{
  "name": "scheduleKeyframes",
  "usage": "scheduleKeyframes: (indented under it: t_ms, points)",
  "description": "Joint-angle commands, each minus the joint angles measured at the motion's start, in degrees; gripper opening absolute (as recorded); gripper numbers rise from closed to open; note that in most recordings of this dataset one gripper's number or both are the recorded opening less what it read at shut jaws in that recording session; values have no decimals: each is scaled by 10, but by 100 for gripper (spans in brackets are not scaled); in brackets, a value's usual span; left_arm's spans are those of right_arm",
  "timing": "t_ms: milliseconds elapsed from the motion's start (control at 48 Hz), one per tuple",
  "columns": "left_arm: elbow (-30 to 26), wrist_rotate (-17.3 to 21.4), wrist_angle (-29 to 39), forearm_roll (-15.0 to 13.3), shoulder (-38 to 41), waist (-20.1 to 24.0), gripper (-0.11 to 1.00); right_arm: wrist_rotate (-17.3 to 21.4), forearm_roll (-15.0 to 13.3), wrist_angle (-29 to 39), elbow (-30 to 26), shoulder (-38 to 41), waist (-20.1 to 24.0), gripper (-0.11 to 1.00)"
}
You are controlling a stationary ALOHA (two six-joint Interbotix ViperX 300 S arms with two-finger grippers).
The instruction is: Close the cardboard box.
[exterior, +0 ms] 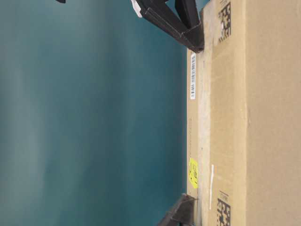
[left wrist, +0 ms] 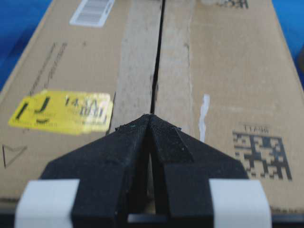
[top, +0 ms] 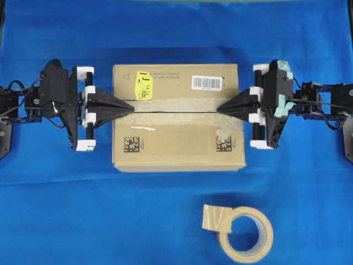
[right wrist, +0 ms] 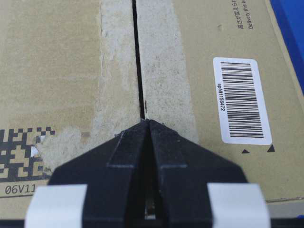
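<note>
Both end effectors have their fingers pressed together into a point, gripping nothing. Left end effector (top: 132, 107) rests its tip on the left end of the centre seam of the large brown corrugated cardboard box (top: 177, 141), and right end effector (top: 219, 108) does the same at the seam's right end; both wrist views show each black tip sitting right over the dark slit between the two long flaps.

That box lies in the middle of the blue tabletop (top: 83, 210), its top flaps folded flat and meeting along the seam, with pale torn strips of tape residue on either side. A small yellow sticker (top: 143, 86) and a white barcode label (top: 207, 83) sit on the far flap; two black square code prints (top: 130, 145) mark the near flap.

Near the front edge of the tabletop, right of centre and well apart from the box, lies a beige roll of tape (top: 245, 233) with a loose end sticking up.
</note>
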Motion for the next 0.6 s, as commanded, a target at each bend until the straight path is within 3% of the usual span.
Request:
scheduleKeyframes:
  t_ms: [0,584]
  points:
    - [-1,0,-7,0,-2,-2,0,1,1,-4,-4,-3,-1,0]
    - [-4,1,-7,-1,20,-7,0,3,1,-4,-4,-3,-1,0]
